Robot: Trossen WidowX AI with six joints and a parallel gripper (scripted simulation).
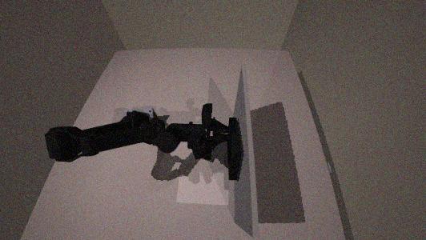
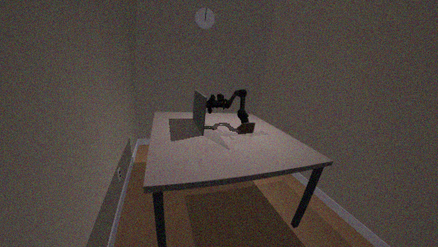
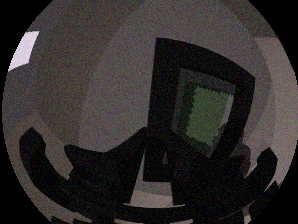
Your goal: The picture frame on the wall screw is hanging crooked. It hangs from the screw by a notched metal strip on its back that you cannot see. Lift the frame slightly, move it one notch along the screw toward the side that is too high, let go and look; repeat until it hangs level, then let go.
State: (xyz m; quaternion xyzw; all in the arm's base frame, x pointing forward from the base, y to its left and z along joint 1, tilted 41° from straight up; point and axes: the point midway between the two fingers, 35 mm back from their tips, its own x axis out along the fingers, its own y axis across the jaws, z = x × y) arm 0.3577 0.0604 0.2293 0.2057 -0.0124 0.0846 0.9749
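Observation:
The picture frame (image 1: 235, 164) (image 3: 166, 76) is black with a green picture (image 3: 208, 117). It hangs on the upright grey wall panel (image 1: 244, 200) (image 2: 199, 113) that stands on the table (image 1: 120, 200) (image 2: 226, 160). It looks tilted in the wrist view. My gripper (image 1: 231, 130) (image 2: 211, 105) (image 3: 156, 132) reaches in from the left and is shut on the frame's edge near one end. The screw and the notched strip are hidden behind the frame.
The arm's base (image 1: 60, 144) (image 2: 246, 128) sits on the table opposite the panel's front. The panel throws a dark shadow (image 1: 276, 160) behind it. A round clock (image 2: 204, 17) hangs high on the room's back wall. The room is dim.

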